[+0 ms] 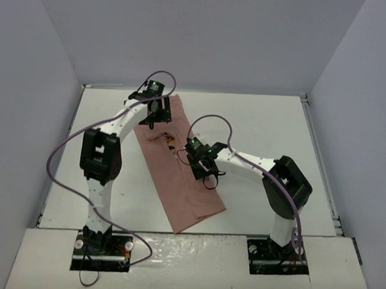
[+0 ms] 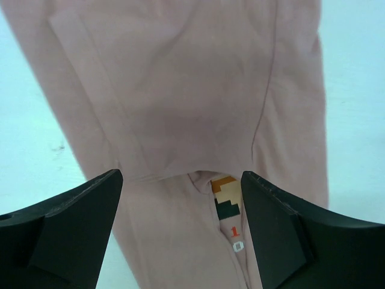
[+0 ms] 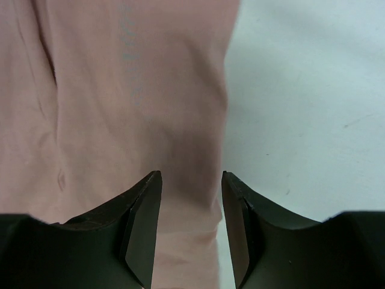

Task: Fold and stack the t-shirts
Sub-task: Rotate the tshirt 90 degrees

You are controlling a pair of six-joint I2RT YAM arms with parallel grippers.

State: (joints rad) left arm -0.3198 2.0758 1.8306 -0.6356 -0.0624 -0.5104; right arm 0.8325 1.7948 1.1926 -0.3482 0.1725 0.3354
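Observation:
A dusty-pink t-shirt (image 1: pixel 182 182) lies folded into a long strip, running diagonally across the white table (image 1: pixel 277 129). Its orange-brown pixel print (image 1: pixel 170 141) peeks out at a fold. My left gripper (image 1: pixel 153 119) hovers over the strip's far end, open wide. In the left wrist view the left gripper (image 2: pixel 181 177) straddles a cloth fold (image 2: pixel 180 90) with the print (image 2: pixel 225 198) between the fingers. My right gripper (image 1: pixel 187 152) is at the strip's middle, on its right side. In the right wrist view the right gripper (image 3: pixel 191 177) stands open over the shirt's right edge (image 3: pixel 120 90), gripping nothing.
Grey walls (image 1: pixel 42 80) enclose the table on three sides. Purple cables (image 1: pixel 58 158) loop off both arms. Bare table surface (image 3: pixel 301 90) lies right of the shirt, and more lies left of it (image 2: pixel 30 138).

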